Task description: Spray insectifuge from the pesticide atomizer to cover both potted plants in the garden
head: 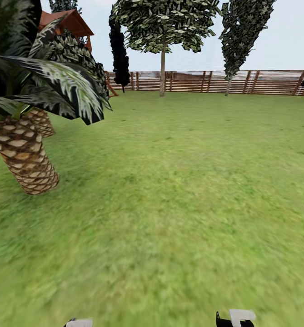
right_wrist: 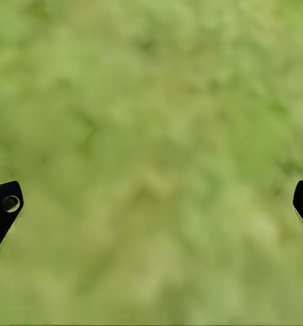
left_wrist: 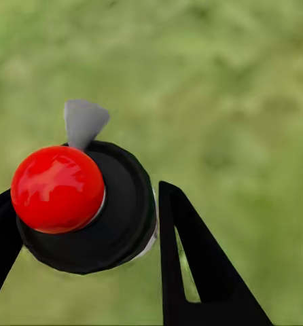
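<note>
While the lawn stretches ahead past a palm, my right gripper hangs spread wide over grass; my left gripper pinches what I take for the pesticide atomizer, seen end-on, long axis along the fingers.

Open lawn stretches to a brown slatted fence, scaly-trunked palms standing at left.

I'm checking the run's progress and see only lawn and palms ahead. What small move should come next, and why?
Probably turn the base to search for the potted plants. The left gripper is shut on a round black object with a red ball top, likely the atomizer; the head view offers lawn, a palm and fence, no speckled rosettes.
</note>
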Robot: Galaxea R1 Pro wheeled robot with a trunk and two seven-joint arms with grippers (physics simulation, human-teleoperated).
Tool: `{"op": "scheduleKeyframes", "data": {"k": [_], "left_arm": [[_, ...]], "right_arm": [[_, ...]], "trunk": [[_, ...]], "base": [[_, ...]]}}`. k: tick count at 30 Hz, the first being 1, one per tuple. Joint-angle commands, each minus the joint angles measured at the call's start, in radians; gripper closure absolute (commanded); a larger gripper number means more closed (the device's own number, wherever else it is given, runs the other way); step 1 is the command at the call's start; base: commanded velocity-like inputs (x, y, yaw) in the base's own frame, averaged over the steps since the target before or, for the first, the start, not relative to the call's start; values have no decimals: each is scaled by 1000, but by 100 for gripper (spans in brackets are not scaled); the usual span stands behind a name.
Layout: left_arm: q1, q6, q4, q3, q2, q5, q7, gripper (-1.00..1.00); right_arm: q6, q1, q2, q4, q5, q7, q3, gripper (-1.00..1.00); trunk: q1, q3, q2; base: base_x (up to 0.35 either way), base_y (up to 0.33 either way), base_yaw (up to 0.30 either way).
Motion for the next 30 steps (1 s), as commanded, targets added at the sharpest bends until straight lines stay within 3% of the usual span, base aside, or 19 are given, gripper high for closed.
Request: {"op": "scheduleKeyframes", "data": {"k": [1,19,30], "left_arm": [[-1,-3,1,4,0,-3,0,100],[-1,-3,1,5,0,-4,0,100],[-1,-3,0,4,-2,-5,0,100]], "right_arm": [[-3,-1,0,1,11,-3,-8,-100],[-3,-1,0,1,11,-3,-8,-100],[-3,-1,0,1,11,-3,-8,-100]], "trunk": [[0,-1,0],[0,-1,0],[0,-1,0]], "base": [[340,0,0],[340,-2,0],[328,-142,0]]}}
